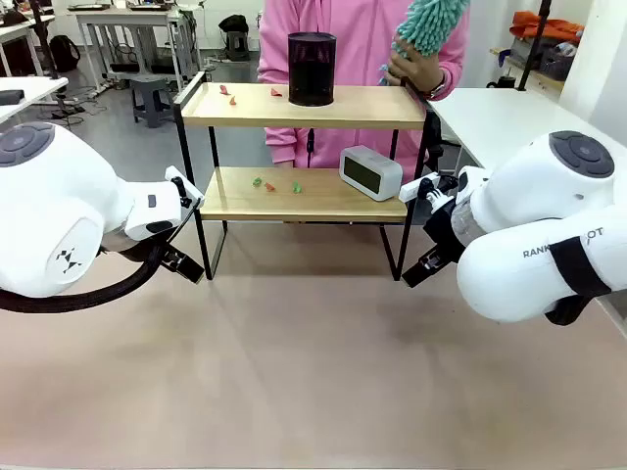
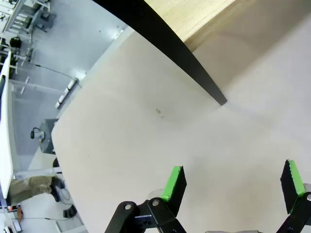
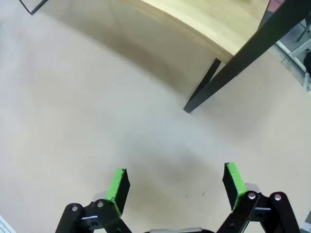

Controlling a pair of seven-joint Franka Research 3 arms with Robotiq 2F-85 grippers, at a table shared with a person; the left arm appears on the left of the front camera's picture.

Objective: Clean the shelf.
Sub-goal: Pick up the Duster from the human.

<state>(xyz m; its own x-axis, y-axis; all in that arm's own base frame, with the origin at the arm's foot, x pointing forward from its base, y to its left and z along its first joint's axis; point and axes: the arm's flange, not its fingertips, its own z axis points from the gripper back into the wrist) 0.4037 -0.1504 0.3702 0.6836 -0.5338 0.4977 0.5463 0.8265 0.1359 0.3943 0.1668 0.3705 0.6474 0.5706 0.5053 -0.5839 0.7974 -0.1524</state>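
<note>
My left gripper [image 2: 233, 180] and right gripper [image 3: 175, 183] hover over the near table [image 1: 294, 372], jaws apart, empty. Beyond them stands the shelf [image 1: 227, 203] (scraps [image 1: 269, 184] on both boards), clock [image 1: 370, 172] below, black canister [image 1: 312, 69] above. Behind it, a person's hand [image 1: 416, 70] grips a teal duster [image 1: 428, 26].

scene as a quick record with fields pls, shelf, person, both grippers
shelf: two tiers, on the table
top board: black cylindrical container, red scraps
lower board: white digital clock, green and red scraps
person: hand holds a teal duster up by the shelf's right end
left gripper: fingers open, empty, near a shelf leg
right gripper: fingers open, empty, near a shelf leg
</note>
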